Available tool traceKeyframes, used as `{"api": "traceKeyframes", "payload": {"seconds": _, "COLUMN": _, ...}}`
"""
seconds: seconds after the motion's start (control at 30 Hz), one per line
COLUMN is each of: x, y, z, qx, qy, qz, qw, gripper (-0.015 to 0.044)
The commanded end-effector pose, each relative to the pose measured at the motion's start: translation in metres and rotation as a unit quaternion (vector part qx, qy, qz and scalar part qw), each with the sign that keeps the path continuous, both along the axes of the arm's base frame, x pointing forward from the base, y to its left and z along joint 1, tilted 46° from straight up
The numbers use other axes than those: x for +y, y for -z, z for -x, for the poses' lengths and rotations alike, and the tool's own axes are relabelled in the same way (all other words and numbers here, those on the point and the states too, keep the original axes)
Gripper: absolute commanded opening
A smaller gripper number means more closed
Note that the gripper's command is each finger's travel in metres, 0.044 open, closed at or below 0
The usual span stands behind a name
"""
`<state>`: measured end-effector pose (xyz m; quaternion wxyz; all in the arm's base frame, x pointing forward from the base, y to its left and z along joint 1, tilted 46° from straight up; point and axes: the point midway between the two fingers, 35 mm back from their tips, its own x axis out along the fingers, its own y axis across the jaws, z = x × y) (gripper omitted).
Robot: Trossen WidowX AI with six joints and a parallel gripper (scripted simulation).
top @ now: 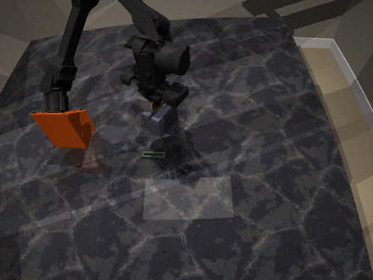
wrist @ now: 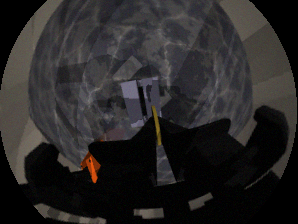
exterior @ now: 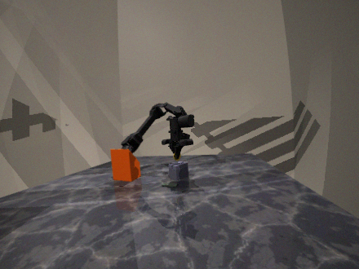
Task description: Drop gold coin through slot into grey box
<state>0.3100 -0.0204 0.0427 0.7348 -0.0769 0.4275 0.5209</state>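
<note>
The box (top: 158,118) stands on the table (top: 263,178), with the holder (top: 153,154) just near of it. Directly above the box hangs the gripper (top: 158,104), clamped on the coin (top: 155,106). The arm's base (top: 64,128) sits to the left.
</note>
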Motion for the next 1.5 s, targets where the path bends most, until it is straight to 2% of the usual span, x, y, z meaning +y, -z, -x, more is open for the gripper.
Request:
{"api": "traceKeyframes", "payload": {"seconds": 0.0, "x": 0.0082, "y": -0.0072, "z": 0.0021, "qx": 0.003, "qy": 0.003, "qz": -0.005, "qw": 1.0, "gripper": 0.0}}
{"api": "traceKeyframes", "payload": {"seconds": 1.47, "x": 0.016, "y": -0.0118, "z": 0.0022, "qx": 0.002, "qy": 0.002, "qz": -0.002, "qw": 1.0, "gripper": 0.0}}
